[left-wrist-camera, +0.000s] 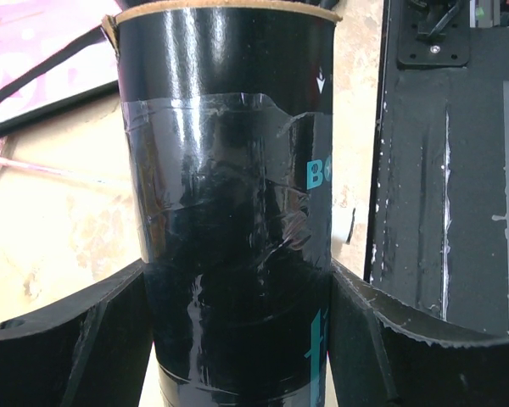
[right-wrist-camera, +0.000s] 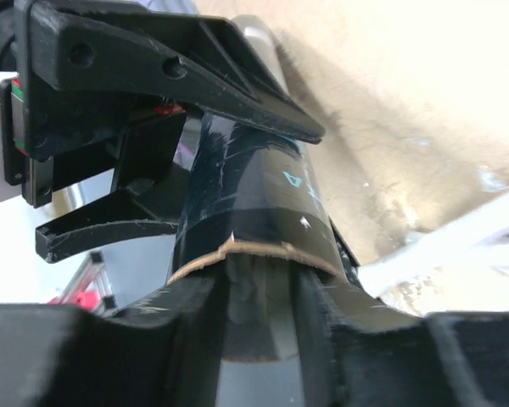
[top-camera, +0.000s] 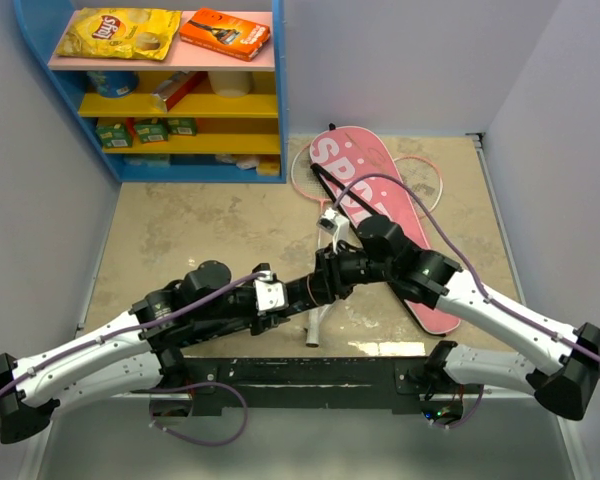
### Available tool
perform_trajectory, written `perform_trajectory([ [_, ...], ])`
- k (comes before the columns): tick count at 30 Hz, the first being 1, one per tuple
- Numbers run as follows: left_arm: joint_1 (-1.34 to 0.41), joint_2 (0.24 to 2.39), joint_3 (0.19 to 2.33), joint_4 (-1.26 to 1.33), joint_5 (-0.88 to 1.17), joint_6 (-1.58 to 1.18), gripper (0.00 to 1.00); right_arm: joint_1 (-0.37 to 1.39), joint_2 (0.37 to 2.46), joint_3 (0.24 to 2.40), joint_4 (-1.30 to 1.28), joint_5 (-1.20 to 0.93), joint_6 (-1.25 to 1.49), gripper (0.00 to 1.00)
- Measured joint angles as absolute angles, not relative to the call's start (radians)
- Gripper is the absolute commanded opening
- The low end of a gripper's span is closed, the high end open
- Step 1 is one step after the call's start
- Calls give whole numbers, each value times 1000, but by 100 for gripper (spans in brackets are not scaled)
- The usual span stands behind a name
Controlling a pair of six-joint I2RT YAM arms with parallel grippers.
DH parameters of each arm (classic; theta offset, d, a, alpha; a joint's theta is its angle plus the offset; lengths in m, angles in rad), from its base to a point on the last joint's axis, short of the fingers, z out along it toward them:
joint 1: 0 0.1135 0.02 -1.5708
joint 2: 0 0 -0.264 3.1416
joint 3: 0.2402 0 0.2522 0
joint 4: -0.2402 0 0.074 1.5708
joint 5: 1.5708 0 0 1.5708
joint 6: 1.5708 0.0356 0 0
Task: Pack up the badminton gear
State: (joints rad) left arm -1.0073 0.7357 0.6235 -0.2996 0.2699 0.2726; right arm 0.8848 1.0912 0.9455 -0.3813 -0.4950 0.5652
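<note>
My left gripper (top-camera: 295, 290) is shut on the long black tube (top-camera: 310, 285), held level over the table's middle. In the left wrist view the fingers (left-wrist-camera: 85, 339) clamp both sides of the tube (left-wrist-camera: 229, 170). My right gripper (top-camera: 330, 272) is at the tube's open mouth (right-wrist-camera: 246, 186). Its jaws (right-wrist-camera: 259, 305) are a narrow gap apart. The pink "SPORT" bag (top-camera: 360, 170) lies at the back right, over a racket (top-camera: 425, 180). A white racket handle (top-camera: 315, 320) lies under the tube. Any shuttlecocks are out of view.
A blue shelf unit (top-camera: 170, 160) with snack packets and boxes stands at the back left. The black mounting plate (top-camera: 310, 375) runs along the near edge and also shows in the left wrist view (left-wrist-camera: 441, 212). Grey walls close both sides.
</note>
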Motion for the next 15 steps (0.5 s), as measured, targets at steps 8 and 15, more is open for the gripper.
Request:
perform_trajectory([
  [8,-1007,743,624,-237,269,270,0,896,1032,1038,-520,-327,547,56],
  [15,-1008,759,624,-184,274,262,0,907,1000,1159,-664,-135,546,60],
])
